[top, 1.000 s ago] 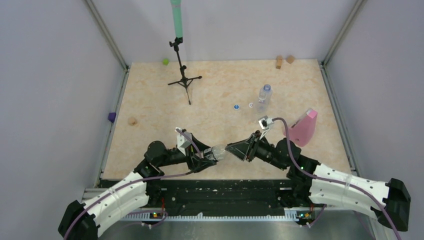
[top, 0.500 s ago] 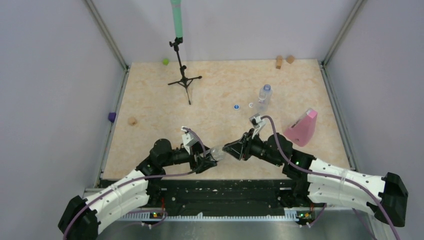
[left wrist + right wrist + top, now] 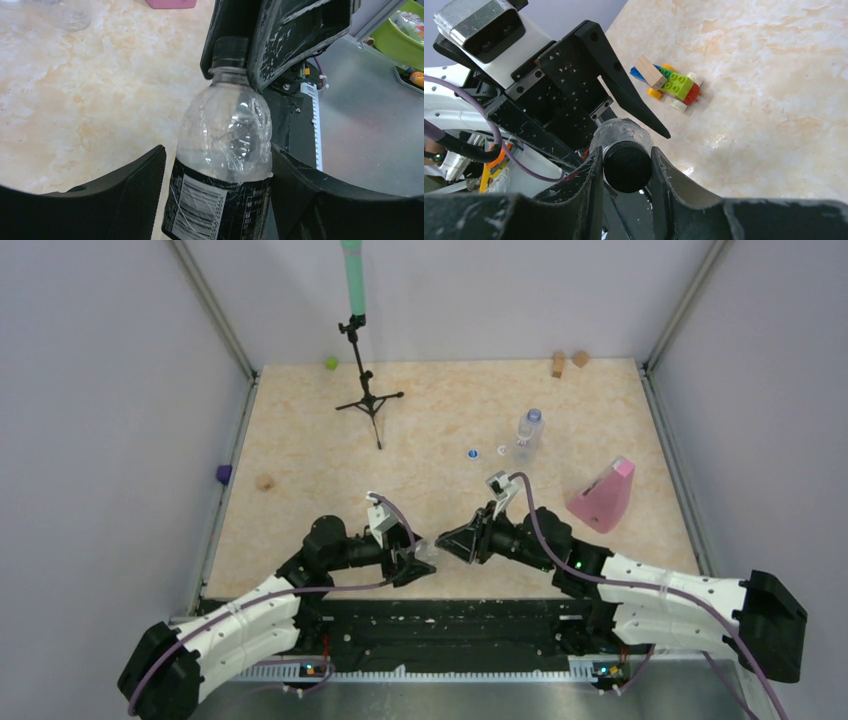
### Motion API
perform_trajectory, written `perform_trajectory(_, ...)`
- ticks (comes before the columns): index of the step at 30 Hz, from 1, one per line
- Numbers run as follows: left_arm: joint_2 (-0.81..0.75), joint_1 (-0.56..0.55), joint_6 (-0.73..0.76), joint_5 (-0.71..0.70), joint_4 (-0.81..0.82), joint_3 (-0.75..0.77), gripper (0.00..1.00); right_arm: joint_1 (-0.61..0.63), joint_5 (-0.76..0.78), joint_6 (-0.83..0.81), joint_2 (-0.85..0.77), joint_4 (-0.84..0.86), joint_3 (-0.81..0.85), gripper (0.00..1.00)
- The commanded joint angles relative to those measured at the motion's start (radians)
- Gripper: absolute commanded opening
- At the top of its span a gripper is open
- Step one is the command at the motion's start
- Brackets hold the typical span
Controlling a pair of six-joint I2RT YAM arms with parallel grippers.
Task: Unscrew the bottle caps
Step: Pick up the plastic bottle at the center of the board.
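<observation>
A clear bottle [image 3: 225, 115] with a black label lies level between my two grippers near the table's front edge [image 3: 428, 549]. My left gripper [image 3: 217, 150] stands open around its body: the right finger touches it, and a thin gap shows at the left finger. My right gripper [image 3: 625, 155] is shut on this bottle's black cap [image 3: 626, 167], also seen from the side in the left wrist view [image 3: 231, 50]. A second bottle [image 3: 527, 435] stands upright farther back with its cap [image 3: 534, 414] on. A blue cap [image 3: 472, 453] and a white cap [image 3: 502, 451] lie loose beside it.
A pink wedge [image 3: 603, 496] sits behind my right arm. A tripod stand [image 3: 365, 390] rises at the back left. Small blocks lie about: green [image 3: 330, 363], tan [image 3: 558, 364], purple [image 3: 223, 474]. A cluster of toy bricks [image 3: 666, 82] lies left of centre.
My left gripper's jaws have widened off the bottle. The right arm has shifted left with the cap in its grip, and the bottle has slid deeper between the left fingers.
</observation>
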Motion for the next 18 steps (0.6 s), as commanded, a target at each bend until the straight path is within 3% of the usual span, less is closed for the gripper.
perform_trajectory(1, -0.001, 0.002, -0.008, 0.002, 0.096, 0.017, 0.7, 0.004, -0.084, 0.046, 0.008, 0.12, -0.004, 0.0)
perform_trajectory(8, 0.025, 0.003, 0.014, 0.005, 0.043, 0.029, 0.43, 0.004, -0.123, 0.051, 0.016, 0.167, -0.011, 0.0)
perform_trajectory(12, 0.027, 0.003, 0.014, -0.002, 0.043, 0.028, 0.35, 0.004, -0.107, 0.052, 0.021, 0.163, -0.015, 0.0)
perform_trajectory(15, 0.015, 0.003, 0.014, -0.013, 0.043, 0.023, 0.65, 0.003, -0.091, 0.063, 0.021, 0.181, -0.032, 0.0)
perform_trajectory(18, -0.007, 0.002, 0.02, -0.021, 0.046, 0.008, 0.76, 0.001, -0.09, 0.074, 0.021, 0.207, -0.046, 0.0)
